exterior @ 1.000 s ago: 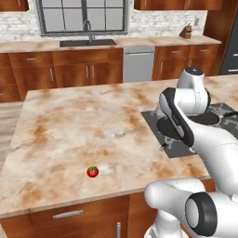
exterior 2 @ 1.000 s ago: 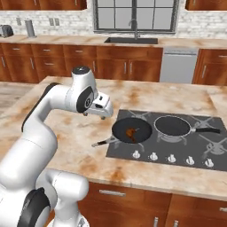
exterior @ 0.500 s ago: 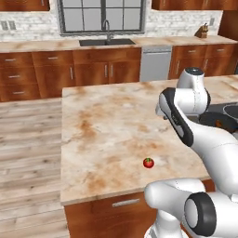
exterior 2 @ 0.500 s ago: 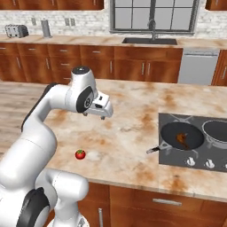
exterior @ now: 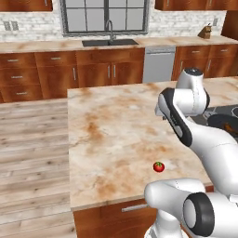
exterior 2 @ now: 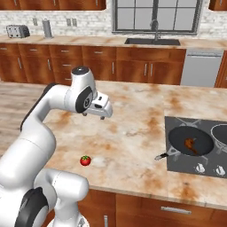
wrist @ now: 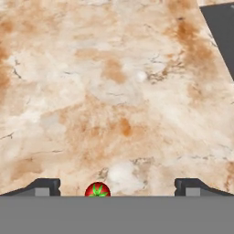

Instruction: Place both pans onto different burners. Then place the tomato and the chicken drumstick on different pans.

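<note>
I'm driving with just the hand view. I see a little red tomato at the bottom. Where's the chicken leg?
Observer: The chicken drumstick lies in a pan on the cooktop.
Operator: Is there another pan?
Observer: Yes, a second pan sits beside it on the cooktop, cut off by the right base view's edge.
Operator: Is my tomato close to them?
Observer: No. The tomato sits near the front edge of the counter, well away from the cooktop.

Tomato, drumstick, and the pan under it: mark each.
tomato (exterior 2: 85, 160), right base view, middle of the red body
drumstick (exterior 2: 190, 144), right base view, brown meat
pan (exterior 2: 177, 134), right base view, bare black floor
</note>
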Robot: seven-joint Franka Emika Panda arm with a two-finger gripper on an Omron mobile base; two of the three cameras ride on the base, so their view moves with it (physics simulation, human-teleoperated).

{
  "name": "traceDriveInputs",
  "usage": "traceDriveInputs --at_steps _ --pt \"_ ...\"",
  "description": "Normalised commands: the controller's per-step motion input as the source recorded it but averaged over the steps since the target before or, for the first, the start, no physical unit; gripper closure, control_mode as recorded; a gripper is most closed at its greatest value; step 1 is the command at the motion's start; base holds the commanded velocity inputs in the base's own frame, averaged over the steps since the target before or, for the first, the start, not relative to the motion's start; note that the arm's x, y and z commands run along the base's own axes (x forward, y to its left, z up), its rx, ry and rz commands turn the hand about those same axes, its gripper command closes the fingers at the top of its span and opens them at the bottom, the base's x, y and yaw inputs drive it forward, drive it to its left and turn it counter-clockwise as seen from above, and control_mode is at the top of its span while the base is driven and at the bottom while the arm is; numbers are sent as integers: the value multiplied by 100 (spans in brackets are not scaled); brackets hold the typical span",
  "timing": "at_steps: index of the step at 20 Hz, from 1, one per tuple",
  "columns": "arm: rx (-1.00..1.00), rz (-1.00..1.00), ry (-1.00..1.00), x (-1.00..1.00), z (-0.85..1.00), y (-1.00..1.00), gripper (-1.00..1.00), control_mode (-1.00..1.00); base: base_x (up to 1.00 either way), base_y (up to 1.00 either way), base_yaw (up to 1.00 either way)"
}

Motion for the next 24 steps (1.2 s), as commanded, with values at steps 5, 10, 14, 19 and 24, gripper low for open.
traceDriveInputs --at_steps 5,10,14,19,24 --pt "0 0 0 -5 -6 15 -100 -100 7 4 0" --pt "1 0 10 -27 -17 33 -100 -100 0 0 0" --pt "4 0 16 -10 -31 18 -100 -100 0 0 0" --pt "3 0 11 -4 -48 11 -100 -100 0 0 0" --pt "0 0 0 0 -63 9 -100 -100 0 0 0"
